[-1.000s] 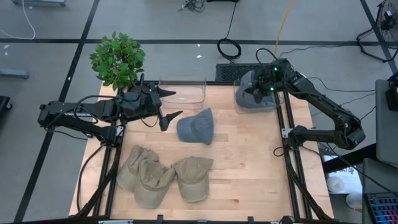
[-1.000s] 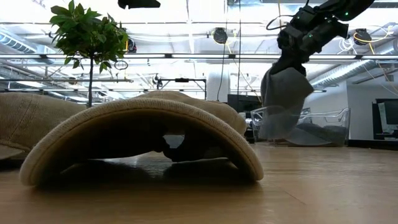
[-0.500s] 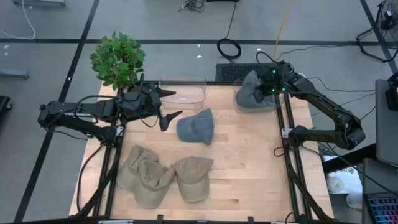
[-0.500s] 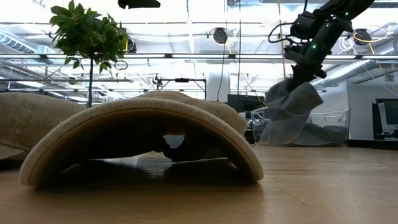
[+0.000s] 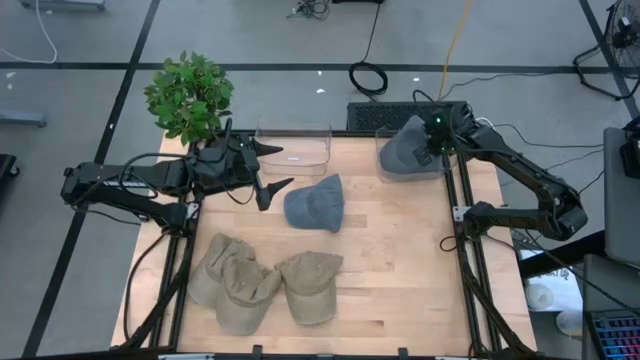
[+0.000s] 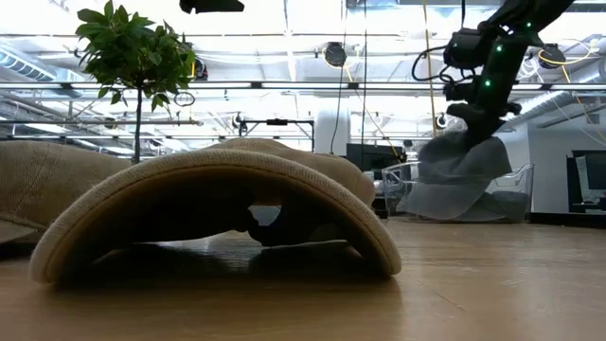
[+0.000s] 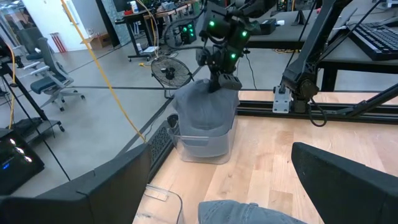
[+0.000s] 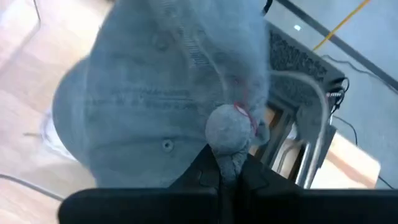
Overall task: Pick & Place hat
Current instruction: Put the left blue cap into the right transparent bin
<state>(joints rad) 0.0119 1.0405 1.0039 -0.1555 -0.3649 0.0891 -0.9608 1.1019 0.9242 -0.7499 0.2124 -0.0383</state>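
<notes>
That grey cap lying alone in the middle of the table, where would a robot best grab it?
Probably on the raised crown of the grey cap, coming straight down from above. It lies flat on the wooden table, so the soft, bunched crown fabric gives the jaws something to pinch, while the brim hugs the surface.

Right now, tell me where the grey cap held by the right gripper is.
In the high view, the grey fabric cap hangs from the right gripper at the table's far right corner, over the clear plastic bin there, its lower part already inside.

We see a wooden table (image 5: 390,260) carrying a grey cap (image 5: 314,204), three tan caps (image 5: 262,284) and two clear bins (image 5: 294,148) along its far edge.
</notes>
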